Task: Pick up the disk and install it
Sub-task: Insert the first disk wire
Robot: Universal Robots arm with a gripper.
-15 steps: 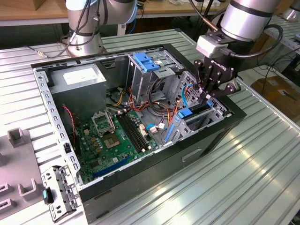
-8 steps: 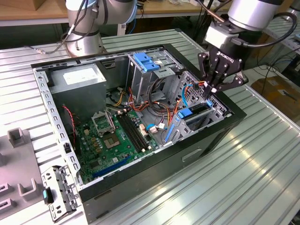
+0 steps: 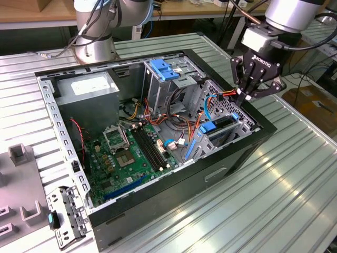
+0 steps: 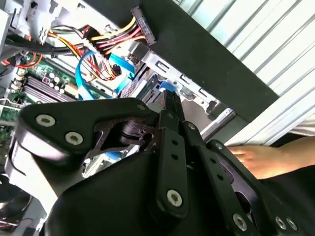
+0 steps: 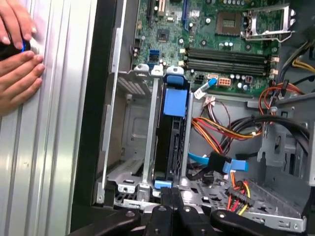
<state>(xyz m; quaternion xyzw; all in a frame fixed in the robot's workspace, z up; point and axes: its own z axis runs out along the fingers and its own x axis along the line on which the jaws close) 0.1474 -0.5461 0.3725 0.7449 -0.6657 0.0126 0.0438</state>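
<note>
Black disk [image 5: 173,130] stands on edge in slot of grey drive cage [image 5: 129,147], blue carrier rail facing outward, by case [image 3: 158,205] wall at exterior view's right. Directly over disk's near end: gripper [image 5: 170,192], fingers pressed together, tips at small blue tab of carrier; contact not certain. Nothing between fingers. Exterior view: gripper [image 3: 244,99] points down at cage corner. Coloured cables [image 5: 221,130] just beside disk, motherboard [image 5: 221,49] beyond. Person's hand [image 5: 17,69] rests on ribbed table [image 5: 54,147] outside case.
</note>
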